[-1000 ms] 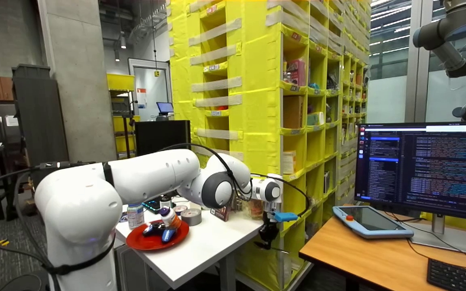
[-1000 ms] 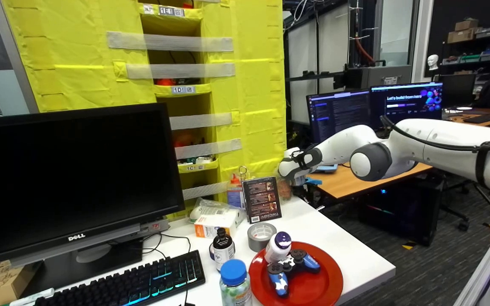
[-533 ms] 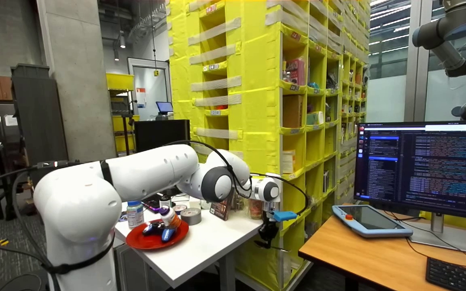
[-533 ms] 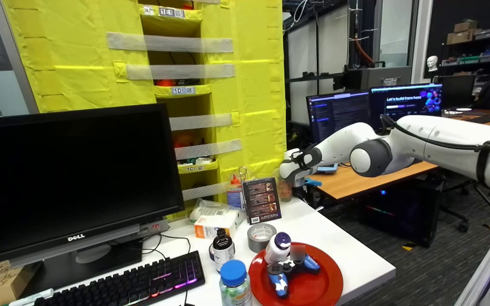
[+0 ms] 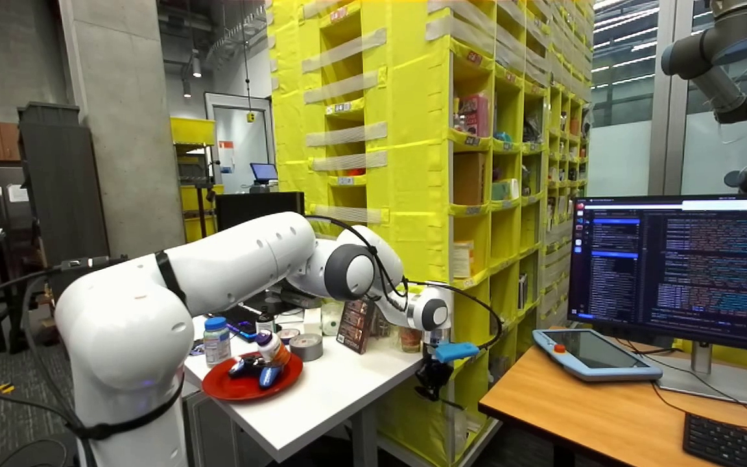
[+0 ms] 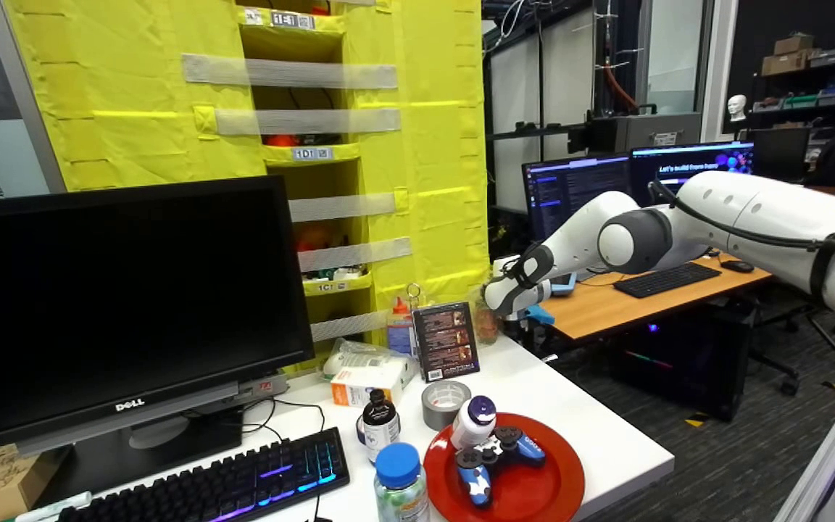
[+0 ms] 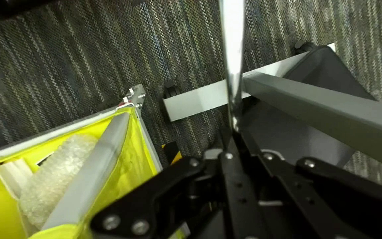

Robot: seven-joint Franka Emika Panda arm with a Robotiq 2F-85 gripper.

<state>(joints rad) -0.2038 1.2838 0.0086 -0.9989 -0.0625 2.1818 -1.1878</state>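
Holding a grip above the floor point(image 7: 61, 66), near yellow shelving point(image 5: 412, 162), just off the worktop point(image 5: 334, 389)

Allow room from the shelving first, then from the worktop. Note, in the wrist view, the end effector point(image 7: 234, 136) clenched on one end of a slim, shiny metal piece point(image 7: 233, 49), seemingly free beyond. With so much loose length, favour slow, level moves; check for slip or twist at that narrow contact.

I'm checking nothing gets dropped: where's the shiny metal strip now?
In the wrist view, the shiny metal strip is held in the gripper, right of centre, running to the top edge; the yellow shelf is lower left.
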